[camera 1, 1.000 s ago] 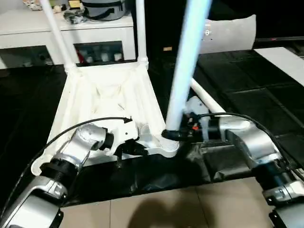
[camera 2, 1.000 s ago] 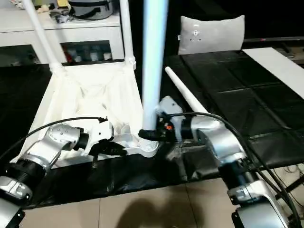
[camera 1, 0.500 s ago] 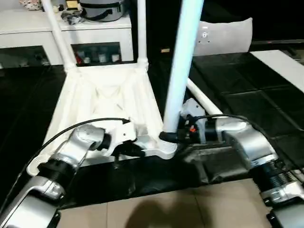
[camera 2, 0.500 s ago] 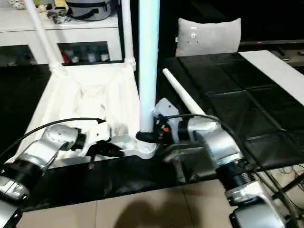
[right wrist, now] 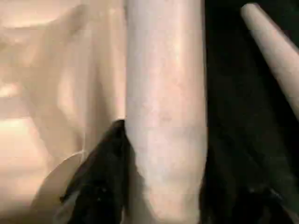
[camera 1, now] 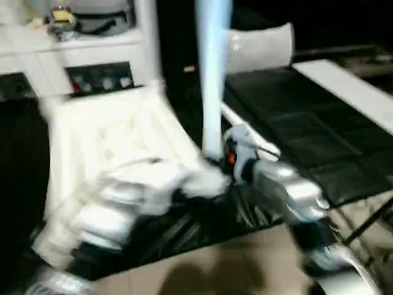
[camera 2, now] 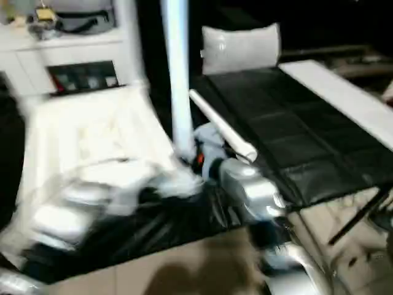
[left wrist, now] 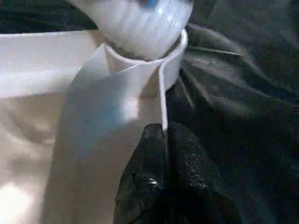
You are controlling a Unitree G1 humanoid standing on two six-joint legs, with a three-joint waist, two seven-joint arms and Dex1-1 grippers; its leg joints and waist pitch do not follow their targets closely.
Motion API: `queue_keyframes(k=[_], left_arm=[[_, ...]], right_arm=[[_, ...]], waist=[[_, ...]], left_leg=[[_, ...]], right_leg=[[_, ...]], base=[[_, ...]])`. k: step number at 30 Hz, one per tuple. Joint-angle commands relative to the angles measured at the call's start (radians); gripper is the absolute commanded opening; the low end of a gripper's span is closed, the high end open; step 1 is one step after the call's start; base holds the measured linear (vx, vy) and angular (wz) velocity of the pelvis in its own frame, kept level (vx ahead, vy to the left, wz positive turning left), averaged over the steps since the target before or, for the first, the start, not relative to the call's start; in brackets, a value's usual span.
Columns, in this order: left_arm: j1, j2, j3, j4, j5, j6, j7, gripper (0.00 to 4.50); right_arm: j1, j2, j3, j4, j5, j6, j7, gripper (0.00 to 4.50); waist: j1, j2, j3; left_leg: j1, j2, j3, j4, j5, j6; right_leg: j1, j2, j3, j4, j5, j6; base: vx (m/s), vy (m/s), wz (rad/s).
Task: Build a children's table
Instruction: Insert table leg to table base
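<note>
Since the earlier frames the head camera had swung, blurring the whole scene; the tabletop and upright leg had moved too. The right claw (right wrist: 161,186) still held the upright leg (camera 1: 212,92) at its base, one finger on each side. The left claw (left wrist: 163,172) stayed pinched on a thin rib of the upturned white tabletop (camera 1: 116,135) beside the corner socket (left wrist: 145,60). A loose leg (camera 2: 221,126) lay on the black-covered table.

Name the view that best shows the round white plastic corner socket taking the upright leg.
The left wrist view: the round white corner socket fills its centre, the leg's ribbed end entering. The eye views blur it behind the arms; the right wrist view shows mostly the leg's shaft.
</note>
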Motion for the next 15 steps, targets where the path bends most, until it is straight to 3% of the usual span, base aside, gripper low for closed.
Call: queue_keyframes(k=[1, 2, 3, 4, 5, 6, 7, 8, 9, 10, 11, 12, 13, 15], left_arm=[[-0.027, -0.006, -0.025, 0.0, 0.0, 0.02, 0.042, 0.0], [-0.026, 0.001, -0.024, -0.009, -0.003, 0.031, 0.043, 0.0], [-0.025, 0.022, -0.023, -0.014, 0.002, 0.03, 0.036, 0.0], [-0.019, 0.029, -0.022, -0.031, 0.013, 0.046, 0.038, 0.0], [-0.017, 0.033, -0.021, -0.035, 0.016, 0.05, 0.038, 0.0], [-0.01, 0.039, -0.016, -0.058, 0.033, 0.077, 0.043, 0.0], [-0.007, 0.047, -0.013, -0.064, 0.043, 0.083, 0.045, 0.0], [-0.006, 0.066, -0.012, -0.06, 0.054, 0.065, 0.042, 0.0], [-0.004, 0.086, -0.01, -0.055, 0.058, 0.049, 0.035, 0.0], [-0.005, 0.133, -0.022, -0.047, 0.062, -0.01, 0.015, 0.0], [-0.005, 0.133, -0.022, -0.047, 0.062, -0.01, 0.015, 0.0], [-0.006, 0.156, -0.027, -0.046, 0.06, -0.023, 0.006, 0.0], [-0.009, 0.187, -0.029, -0.038, 0.057, -0.047, -0.004, 0.0], [-0.011, 0.212, -0.025, -0.028, 0.053, -0.073, -0.02, 0.0]], right_arm=[[0.059, 0.042, 0.059, 0.032, 0.01, 0.058, 0.018, 1.87], [0.062, 0.044, 0.061, 0.023, 0.012, 0.068, 0.021, 1.87], [0.066, 0.043, 0.064, 0.018, 0.01, 0.069, 0.024, 1.87], [0.066, 0.048, 0.059, 0.018, 0.005, 0.066, 0.019, 1.87], [0.067, 0.049, 0.057, 0.018, 0.003, 0.066, 0.017, 1.87], [0.063, 0.058, 0.047, 0.027, -0.003, 0.062, 0.003, 1.87], [0.061, 0.06, 0.046, 0.035, -0.007, 0.051, -0.001, 1.87], [0.06, 0.058, 0.046, 0.039, -0.01, 0.027, 0.0, 1.87], [0.058, 0.056, 0.041, 0.046, -0.012, 0.003, -0.004, 1.87], [0.058, 0.05, 0.03, 0.043, -0.012, -0.068, 0.007, 1.87], [0.058, 0.05, 0.03, 0.043, -0.012, -0.068, 0.007, 1.87], [0.06, 0.05, 0.017, 0.031, -0.005, -0.101, 0.013, 1.87], [0.065, 0.052, -0.009, -0.001, 0.014, -0.144, 0.026, 1.87], [0.07, 0.051, -0.029, -0.033, 0.035, -0.18, 0.049, 1.87]], waist=[[0.003, 0.013, -0.012], [0.023, 0.029, -0.012], [0.025, -0.039, -0.012], [0.039, -0.041, -0.005], [0.021, -0.044, -0.013], [0.018, -0.034, -0.015], [0.023, -0.006, -0.044], [0.023, -0.004, -0.045], [0.028, -0.007, -0.042], [0.027, -0.011, -0.04], [0.024, -0.009, -0.038], [0.022, -0.011, -0.04], [0.019, -0.012, -0.046], [0.025, -0.012, -0.058]], left_leg=[[-0.111, 0.077, -0.049, -0.166, -0.634, 0.001], [-0.038, 0.09, -0.052, -0.207, -0.736, 0.007], [0.03, 0.008, -0.011, -0.12, -0.606, -0.002], [0.083, -0.05, 0.029, -0.043, -0.45, -0.01], [0.058, -0.066, 0.03, 0.002, -0.271, 0.018], [0.003, -0.04, 0.013, -0.03, -0.257, 0.018], [-0.057, -0.004, -0.02, -0.087, -0.241, -0.006], [-0.067, 0.014, -0.038, -0.107, -0.197, -0.009], [-0.064, 0.016, -0.035, -0.108, -0.168, -0.007], [-0.062, 0.016, -0.024, -0.118, -0.149, 0.012], [-0.064, 0.015, -0.025, -0.12, -0.19, 0.012], [-0.056, 0.014, -0.02, -0.119, -0.223, 0.009], [-0.058, 0.015, -0.022, -0.12, -0.222, 0.01], [-0.065, 0.021, -0.02, -0.114, -0.083, 0.031]], right_leg=[[0.135, -0.041, 0.076, 0.083, -0.457, 0.079], [0.064, -0.023, 0.127, 0.072, -0.136, -0.01], [-0.011, -0.036, 0.129, -0.062, -0.53, 0.027], [-0.082, -0.036, 0.103, -0.15, -0.823, 0.077], [-0.062, -0.078, 0.1, -0.154, -1.027, 0.094], [-0.009, -0.093, 0.098, -0.131, -0.995, 0.099], [0.055, -0.076, 0.104, -0.089, -0.766, 0.099], [0.05, -0.063, 0.117, -0.068, -0.525, 0.032], [0.041, -0.058, 0.121, -0.063, -0.435, -0.006], [0.033, -0.047, 0.129, -0.054, -0.343, -0.09], [0.03, -0.045, 0.128, -0.054, -0.386, -0.092], [0.025, -0.043, 0.132, -0.06, -0.418, -0.089], [0.025, -0.045, 0.137, -0.058, -0.395, -0.102], [0.03, -0.043, 0.143, -0.037, -0.208, -0.149]], base=[[0.16, 0.133, -0.34], [0.155, 0.012, 0.11], [0.155, 0.012, 0.11], [0.079, -0.092, 0.41], [0.089, -0.037, -0.09], [0.089, -0.037, -0.09], [0.127, 0.052, -0.42], [0.103, 0.045, -0.06], [0.103, 0.045, -0.06], [0.0, 0.0, 0.0], [0.0, 0.0, 0.0], [0.0, 0.0, 0.0], [0.0, 0.0, 0.0], [0.0, 0.0, 0.0]])
